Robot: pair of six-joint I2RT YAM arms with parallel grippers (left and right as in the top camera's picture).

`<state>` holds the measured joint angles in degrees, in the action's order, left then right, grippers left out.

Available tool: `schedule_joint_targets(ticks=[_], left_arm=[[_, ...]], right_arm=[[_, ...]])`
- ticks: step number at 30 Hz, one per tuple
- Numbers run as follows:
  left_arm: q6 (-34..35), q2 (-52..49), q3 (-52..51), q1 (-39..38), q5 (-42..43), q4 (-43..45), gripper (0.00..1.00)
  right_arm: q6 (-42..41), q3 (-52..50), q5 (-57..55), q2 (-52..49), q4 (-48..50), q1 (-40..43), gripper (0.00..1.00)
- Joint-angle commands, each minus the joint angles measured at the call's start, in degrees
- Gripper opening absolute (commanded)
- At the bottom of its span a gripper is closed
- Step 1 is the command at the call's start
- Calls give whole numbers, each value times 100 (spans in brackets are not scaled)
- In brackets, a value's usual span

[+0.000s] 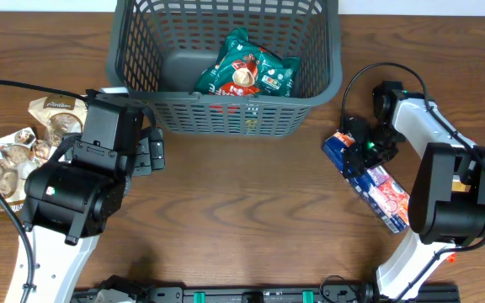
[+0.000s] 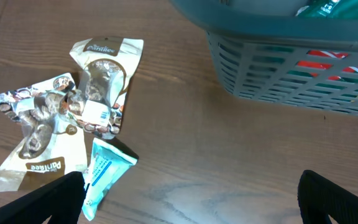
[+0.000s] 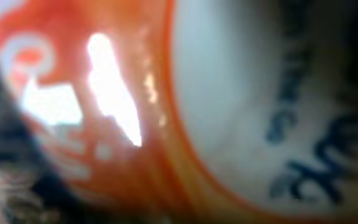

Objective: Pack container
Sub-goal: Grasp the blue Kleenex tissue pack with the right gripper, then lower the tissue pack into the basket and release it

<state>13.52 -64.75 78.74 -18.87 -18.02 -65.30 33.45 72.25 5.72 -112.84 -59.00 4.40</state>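
The dark grey slatted container (image 1: 226, 105) stands at the back middle of the table and holds a green snack packet (image 1: 247, 71). My right gripper (image 1: 365, 151) is pressed down onto the upper end of a blue and red snack packet (image 1: 387, 195) lying to the right of the container. In the right wrist view that packet (image 3: 104, 93) fills the frame as an orange and white blur and hides the fingers. My left gripper (image 2: 188, 202) hovers open over bare wood, left of the container (image 2: 291, 74), with nothing between its fingers.
Two brown snack packets (image 2: 101, 81) (image 2: 36, 124) and a light blue packet (image 2: 104, 171) lie at the left of the table, close to the left finger. In the overhead view the brown packets (image 1: 7, 164) sit beside the left arm. A cable runs along the left edge.
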Motion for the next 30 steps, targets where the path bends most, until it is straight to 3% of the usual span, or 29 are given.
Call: schedule_joint_targets(ticks=[1, 3, 4, 11, 19, 27, 30], left_arm=[[50, 15, 72, -7, -74, 7, 99], [50, 15, 72, -7, -72, 2, 99], [50, 15, 72, -7, -74, 0, 99], [50, 15, 72, -9, -72, 0, 99], [48, 15, 72, -9, -72, 0, 99], [50, 15, 72, -9, -72, 0, 99], [50, 15, 72, -9, -72, -2, 99]], right_arm=[[-184, -44, 81, -162, 52, 87, 38], [-289, -33, 76, -151, 98, 87, 4], [-328, -24, 76, -146, 98, 87, 1], [-957, 603, 55, 205, -179, 87, 1], [-2356, 2962, 81, 929, -671, 33, 1], [-2330, 5598, 7, 1187, -717, -546, 1], [-1650, 6146, 273, 1187, -540, -920, 1]])
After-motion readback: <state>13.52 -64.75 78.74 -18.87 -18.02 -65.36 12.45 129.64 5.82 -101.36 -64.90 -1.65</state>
